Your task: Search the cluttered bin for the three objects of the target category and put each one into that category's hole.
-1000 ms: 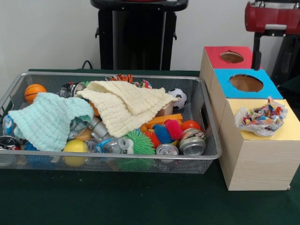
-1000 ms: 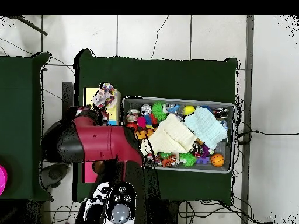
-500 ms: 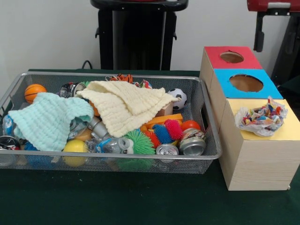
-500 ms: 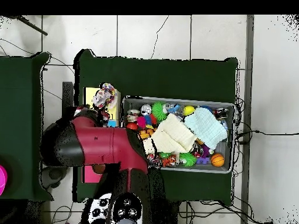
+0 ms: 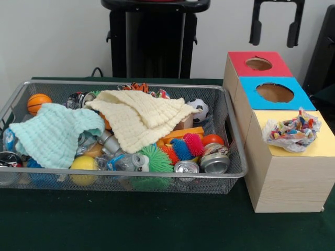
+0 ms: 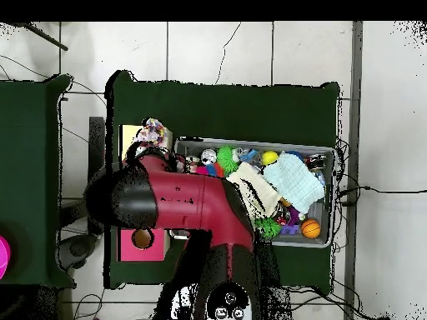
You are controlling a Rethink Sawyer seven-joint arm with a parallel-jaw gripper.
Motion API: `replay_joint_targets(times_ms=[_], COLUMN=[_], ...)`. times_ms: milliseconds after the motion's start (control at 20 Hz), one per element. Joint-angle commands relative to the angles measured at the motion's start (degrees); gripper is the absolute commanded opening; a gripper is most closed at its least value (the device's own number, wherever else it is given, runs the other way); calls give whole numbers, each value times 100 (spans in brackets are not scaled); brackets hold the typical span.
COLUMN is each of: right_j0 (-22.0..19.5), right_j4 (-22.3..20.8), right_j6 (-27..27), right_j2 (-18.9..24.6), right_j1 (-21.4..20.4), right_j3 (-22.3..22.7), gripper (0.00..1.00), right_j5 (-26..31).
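Observation:
The wire mesh bin (image 5: 233,133) is full of toys, cans and two cloths. One wad of confetti-print clear film (image 5: 291,132) lies on the yellow top of the pale wooden box (image 5: 282,183). It sits where the hole is, and I cannot see the opening under it. No other wad shows in the bin. My gripper (image 5: 274,31) hangs at the top edge, above and behind the red-topped box (image 5: 238,60), open and empty. In the overhead view the wad (image 6: 152,133) shows on the yellow box beside the bin (image 6: 332,158), and the red arm (image 6: 179,204) hides the gripper.
A blue-topped box (image 5: 256,99) stands between the red and yellow ones. In the bin, a cream cloth (image 5: 138,117) and a mint cloth (image 5: 52,133) cover much. Spiky balls (image 5: 182,148), silver cans (image 5: 214,163), an orange basketball (image 5: 38,102) and a small football (image 5: 200,110) lie around them.
The arm has risen and shifted a little left at the top right of the front view. Its red body has left the frame and the open gripper fingers now show. The wad has not moved.

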Motion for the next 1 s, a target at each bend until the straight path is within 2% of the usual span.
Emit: replay_joint_targets(times_ms=[50, 250, 400, 550, 750, 1000], right_j0=[-299, -279, -251, -235, -277, -317], right_j4=[35, -69, -84, -101, -117, -119], right_j6=[276, 420, 534, 672, 625, 587], right_j2=[370, 283, 232, 141, 102, 61], right_j1=[294, 718, 922, 1301, 1659, 1961], right_j3=[-614, -1314, -1596, -2053, -2682, -3185], gripper=[100, 100, 100, 100, 100, 100], right_j5=[1007, 1270, 1243, 1106, 1384, 1587])
